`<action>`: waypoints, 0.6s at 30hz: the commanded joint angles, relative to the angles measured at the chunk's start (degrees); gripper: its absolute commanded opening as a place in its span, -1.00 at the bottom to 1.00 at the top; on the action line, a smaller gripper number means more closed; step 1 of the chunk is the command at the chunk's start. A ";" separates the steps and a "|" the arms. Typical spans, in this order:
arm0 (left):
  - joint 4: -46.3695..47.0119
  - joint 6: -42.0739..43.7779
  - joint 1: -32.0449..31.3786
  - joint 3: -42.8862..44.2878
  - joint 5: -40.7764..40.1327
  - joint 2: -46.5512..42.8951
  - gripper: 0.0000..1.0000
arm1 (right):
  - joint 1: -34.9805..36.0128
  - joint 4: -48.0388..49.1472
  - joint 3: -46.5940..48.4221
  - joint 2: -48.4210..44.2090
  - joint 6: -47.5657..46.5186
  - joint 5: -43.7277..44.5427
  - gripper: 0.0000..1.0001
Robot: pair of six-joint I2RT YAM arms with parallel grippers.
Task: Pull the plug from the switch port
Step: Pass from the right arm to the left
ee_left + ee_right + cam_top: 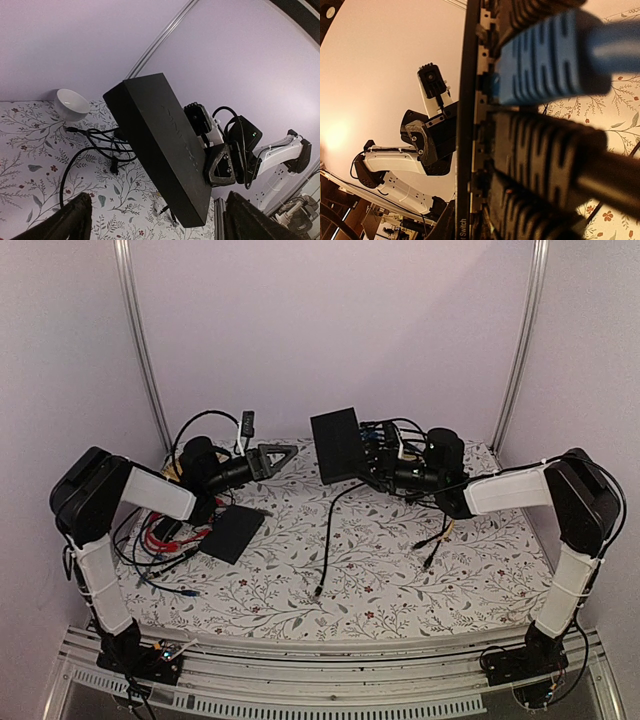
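Blue plug (545,60) and black plugs (540,155) sit in ports (482,97) of the switch (462,150); left pincer (283,456) gapes wide, right pincer's (378,470) grip unclear.

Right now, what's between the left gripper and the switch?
Nothing: open air between the left gripper and the raised switch in the top view; the left wrist view sees the switch unobstructed.

Walls (330,330): pale lilac panels, plain, matte.
Posts (140,350): two bare metal uprights at rear corners.
Table (400,590): white cloth, floral sprig print.
Front rail (330,665): slotted aluminium.
Light: soft, even.
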 commanded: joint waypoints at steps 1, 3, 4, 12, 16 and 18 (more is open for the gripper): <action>8.88 -11.09 1.36 4.30 8.66 4.46 0.95 | -0.03 8.79 2.92 -2.04 -1.89 -3.10 -0.96; 10.00 -13.34 1.34 6.31 10.55 7.52 0.96 | 0.37 8.69 4.08 -1.38 -1.76 -3.86 -0.96; 10.15 -14.40 1.37 7.71 11.20 8.45 0.96 | 0.56 8.67 4.58 -1.05 -1.84 -4.17 -0.96; 10.15 -20.73 1.46 14.42 14.67 14.08 0.95 | 1.90 8.28 6.68 0.68 -1.94 -5.87 -0.96; 12.93 -23.85 1.37 15.63 15.22 15.36 0.94 | 2.32 7.82 7.24 1.23 -1.96 -6.16 -0.96; 14.69 -25.26 1.35 16.05 15.66 15.83 0.91 | 2.40 7.75 7.38 1.46 -2.03 -6.22 -0.96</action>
